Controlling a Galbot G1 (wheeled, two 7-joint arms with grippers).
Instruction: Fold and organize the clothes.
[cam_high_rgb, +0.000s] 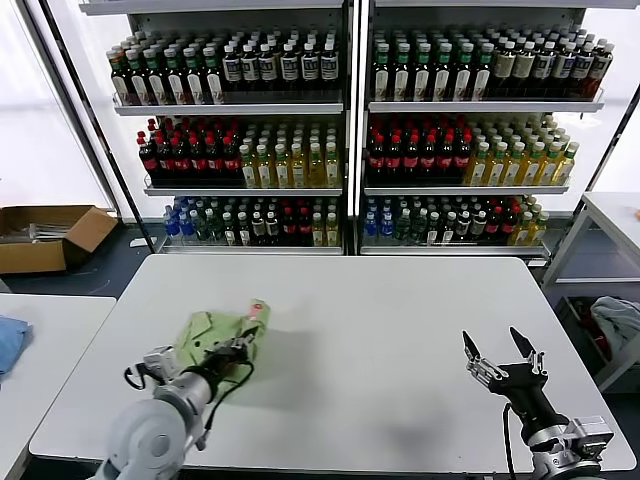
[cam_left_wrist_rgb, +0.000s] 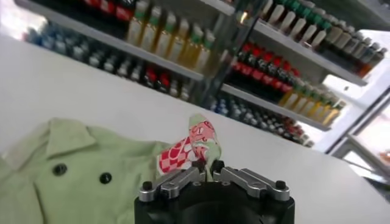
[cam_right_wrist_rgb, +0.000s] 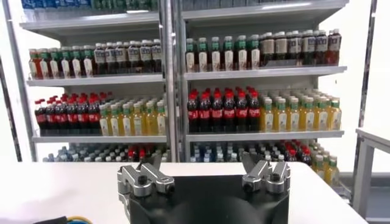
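Observation:
The clothes, a light green polo shirt (cam_high_rgb: 212, 333), lie bunched on the left part of the white table (cam_high_rgb: 400, 320). In the left wrist view the shirt (cam_left_wrist_rgb: 79, 173) shows its collar, two dark buttons and a red-and-white checkered print. A fold of that printed cloth stands up from the table. My left gripper (cam_high_rgb: 236, 349) (cam_left_wrist_rgb: 207, 166) is shut on this fold at the shirt's right side. My right gripper (cam_high_rgb: 497, 352) (cam_right_wrist_rgb: 201, 162) hovers open over the table's near right part, far from the shirt, with nothing between its fingers.
Tall shelves of bottles (cam_high_rgb: 340, 120) stand behind the table. A cardboard box (cam_high_rgb: 45, 235) sits on the floor at the left. A blue cloth (cam_high_rgb: 10, 342) lies on a side table at the left, and a grey-white cloth (cam_high_rgb: 618, 320) at the right.

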